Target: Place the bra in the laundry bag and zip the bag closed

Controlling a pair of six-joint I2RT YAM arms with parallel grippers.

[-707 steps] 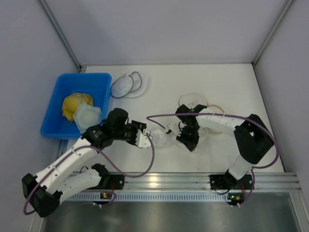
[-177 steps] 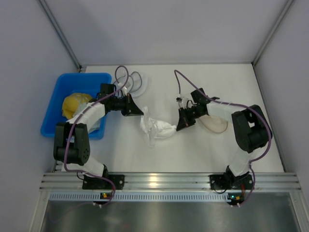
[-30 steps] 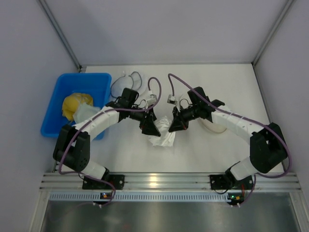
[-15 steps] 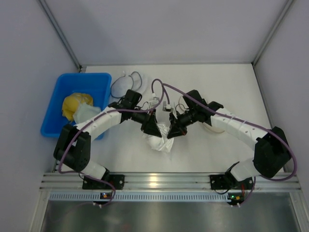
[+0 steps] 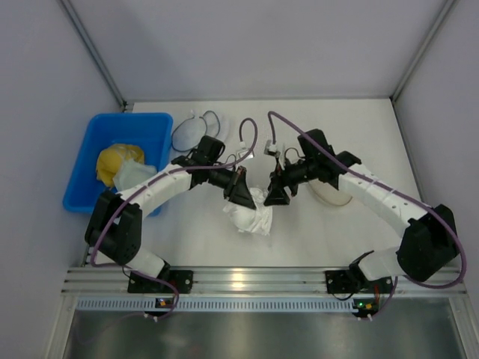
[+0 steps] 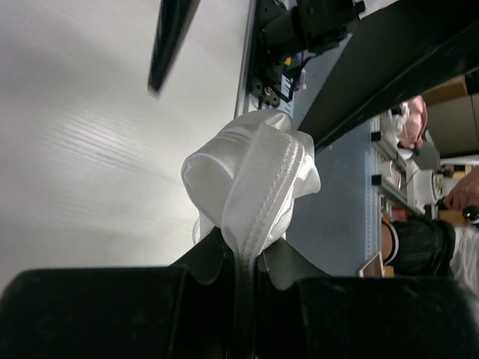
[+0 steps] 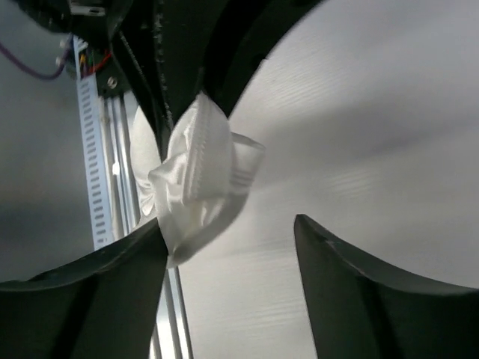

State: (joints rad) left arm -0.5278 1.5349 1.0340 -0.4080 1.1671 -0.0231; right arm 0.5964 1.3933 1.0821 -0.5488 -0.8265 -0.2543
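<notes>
The white bra (image 5: 251, 215) hangs as a crumpled bundle over the middle of the table. My left gripper (image 5: 241, 188) is shut on its upper fold; in the left wrist view the cloth (image 6: 251, 176) is pinched between the closed fingers (image 6: 217, 262). Just right of it, my right gripper (image 5: 276, 194) is open. In the right wrist view the bra (image 7: 196, 179) brushes its left finger (image 7: 112, 292), and nothing is gripped. The laundry bag (image 5: 328, 197), pale with a tan rim, lies flat under the right arm and is partly hidden.
A blue bin (image 5: 90, 138) at the left holds a yellow cloth bundle (image 5: 116, 161) and a white pouch. A round mesh pouch with a black rim (image 5: 191, 133) lies at the back, behind the left arm. Grey walls close in the table.
The left gripper has closed on the bra. The right gripper has opened, let the bra go and drawn back a little to the right. The bundle now hangs from the left gripper alone.
</notes>
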